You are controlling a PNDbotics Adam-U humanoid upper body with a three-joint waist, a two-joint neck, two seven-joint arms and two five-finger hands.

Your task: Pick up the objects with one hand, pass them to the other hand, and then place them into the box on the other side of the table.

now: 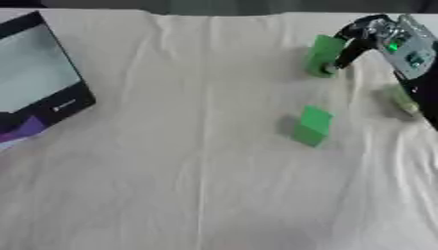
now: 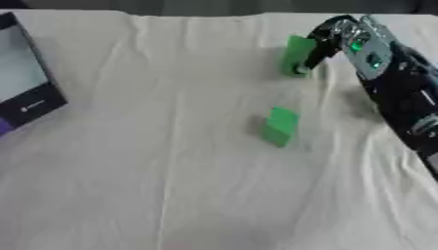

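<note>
as far as these views show, the stock on the bench runs as follows.

green blocks, two. one block stands upright at the far right of the cloth, with the right hand against its right side; the dark fingers curl down beside it and seem to close on it, though whether they fully clamp it i cannot tell. the second block sits alone nearer the middle, well apart from the hand, tilted a little on the cloth.

handling, judged: both look like stiff, light, smooth-faced pieces, unlikely to break; a hold across two opposite flat sides, near the middle of the height, should suit, since a smooth face could slip if pinched at a corner.

pale green thing, one, lying at the right edge just under the arm; too indistinct to name.

box, one, dark-rimmed with a pale inside, at the far left edge, well apart from both blocks.

white cloth, one, wrinkled, covering the bench.

left hand: none in view.
</note>
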